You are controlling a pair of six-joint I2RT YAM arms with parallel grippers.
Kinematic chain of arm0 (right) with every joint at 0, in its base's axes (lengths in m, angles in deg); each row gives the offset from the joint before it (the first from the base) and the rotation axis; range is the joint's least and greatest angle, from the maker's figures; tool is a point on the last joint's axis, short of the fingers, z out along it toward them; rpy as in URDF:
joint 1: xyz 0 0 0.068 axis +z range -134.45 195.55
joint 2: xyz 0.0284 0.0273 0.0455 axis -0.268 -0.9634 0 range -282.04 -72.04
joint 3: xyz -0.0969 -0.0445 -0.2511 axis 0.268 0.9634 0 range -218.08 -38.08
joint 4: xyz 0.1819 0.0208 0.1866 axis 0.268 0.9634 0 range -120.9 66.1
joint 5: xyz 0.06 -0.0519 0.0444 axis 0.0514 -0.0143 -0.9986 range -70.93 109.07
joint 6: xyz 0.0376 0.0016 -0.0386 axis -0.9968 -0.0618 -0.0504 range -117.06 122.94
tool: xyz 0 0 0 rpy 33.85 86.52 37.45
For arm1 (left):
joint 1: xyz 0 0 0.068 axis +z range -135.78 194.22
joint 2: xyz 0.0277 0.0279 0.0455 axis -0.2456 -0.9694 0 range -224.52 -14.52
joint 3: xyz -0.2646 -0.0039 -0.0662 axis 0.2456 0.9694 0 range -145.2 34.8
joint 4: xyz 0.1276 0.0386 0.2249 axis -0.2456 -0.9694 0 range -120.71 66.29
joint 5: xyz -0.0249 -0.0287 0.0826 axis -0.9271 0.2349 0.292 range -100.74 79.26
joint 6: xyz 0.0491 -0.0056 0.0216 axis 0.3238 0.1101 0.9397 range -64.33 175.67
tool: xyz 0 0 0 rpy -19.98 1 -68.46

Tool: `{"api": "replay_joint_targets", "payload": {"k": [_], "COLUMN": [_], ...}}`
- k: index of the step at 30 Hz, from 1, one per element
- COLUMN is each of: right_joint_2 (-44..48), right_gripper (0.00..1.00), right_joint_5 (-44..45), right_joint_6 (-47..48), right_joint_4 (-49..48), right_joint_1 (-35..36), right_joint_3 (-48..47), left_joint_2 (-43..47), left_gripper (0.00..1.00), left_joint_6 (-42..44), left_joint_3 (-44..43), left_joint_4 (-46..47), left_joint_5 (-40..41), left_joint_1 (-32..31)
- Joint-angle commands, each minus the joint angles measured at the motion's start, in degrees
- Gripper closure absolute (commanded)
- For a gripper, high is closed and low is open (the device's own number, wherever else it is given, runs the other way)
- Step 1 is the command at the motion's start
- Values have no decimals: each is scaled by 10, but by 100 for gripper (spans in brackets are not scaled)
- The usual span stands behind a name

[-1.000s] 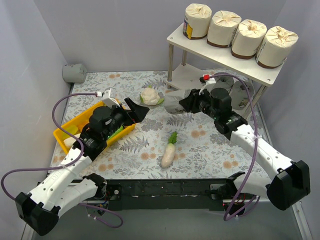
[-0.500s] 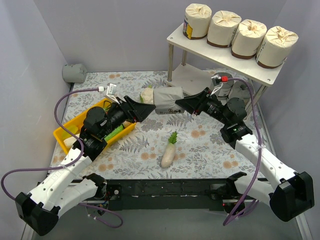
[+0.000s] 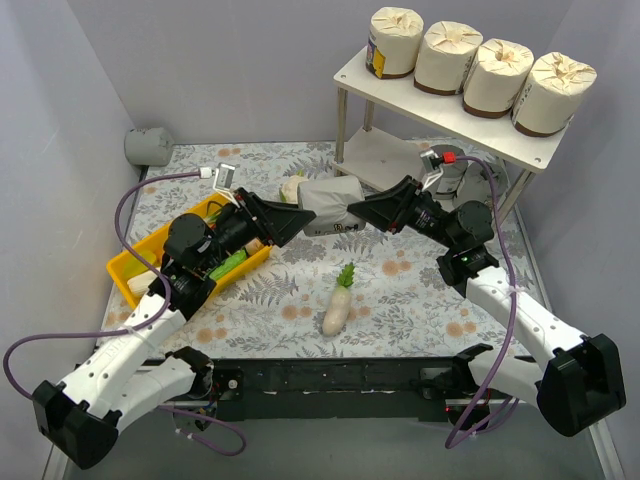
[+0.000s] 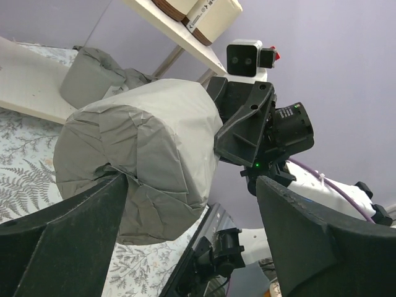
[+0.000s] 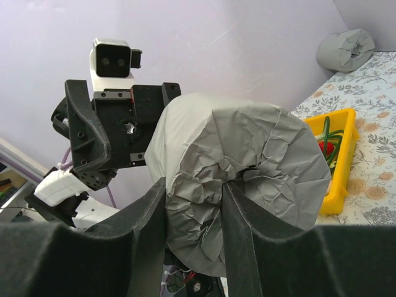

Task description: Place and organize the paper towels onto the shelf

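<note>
Both arms have closed toward mid-table since a second ago: the right gripper (image 3: 360, 210) has carried the grey roll (image 3: 328, 205) left, away from the shelf (image 3: 447, 111), and the left gripper (image 3: 294, 219) has come off the yellow tray (image 3: 133, 266) to meet it. Roll is held in the air between the two, lying sideways, left of the shelf. Right claw is pinched on the crumpled pleated end; its fingers (image 5: 148, 229) are nearly together. Left claw is spread wide, at the roll's near end, not clamped. Looks like a handover. Roll is likely light and squashy with a slick wrap, so grip across the round body, gently. Both forearms reach inward, wrists level. Four cream rolls (image 3: 480, 68) sit on the top tier.
</note>
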Motion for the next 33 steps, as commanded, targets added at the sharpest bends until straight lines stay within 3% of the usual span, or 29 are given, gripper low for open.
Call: {"api": "replay_joint_targets", "payload": {"k": [1, 8, 13, 16, 19, 20, 23, 24, 27, 33], "right_joint_2": [5, -12, -15, -4, 14, 24, 43, 49, 76, 135], "right_gripper": [69, 68, 61, 50, 40, 31, 16, 13, 6, 5], "right_joint_5": [-5, -15, -14, 1, 32, 41, 98, 117, 209, 289], "right_joint_6": [-22, -35, -17, 6, 58, 83, 146, 162, 213, 254], "right_joint_4": [-82, -103, -77, -29, 68, 120, 228, 304, 421, 448], "right_joint_1": [-2, -2, -2, -2, -3, -3, -3, -3, -4, -4], "right_joint_3": [1, 10, 14, 13, 1, -10, -32, -47, -68, -56], "left_joint_2": [-14, -22, -27, -37, -39, -39, -45, -47, -72, -152], "left_gripper": [18, 23, 39, 48, 51, 51, 57, 57, 60, 66], "left_joint_6": [-12, -31, -25, -21, -15, -13, -3, 13, 51, 95], "left_joint_3": [1, 24, 19, 15, 16, 15, 3, -4, -40, -71], "left_joint_4": [34, 65, 61, 50, 48, 44, 16, 2, -60, -100], "left_joint_5": [-32, -42, -41, -42, -42, -41, -26, -20, 10, 44], "left_joint_1": [-2, -2, -2, -2, -2, -2, -2, -2, -2, -2]}}
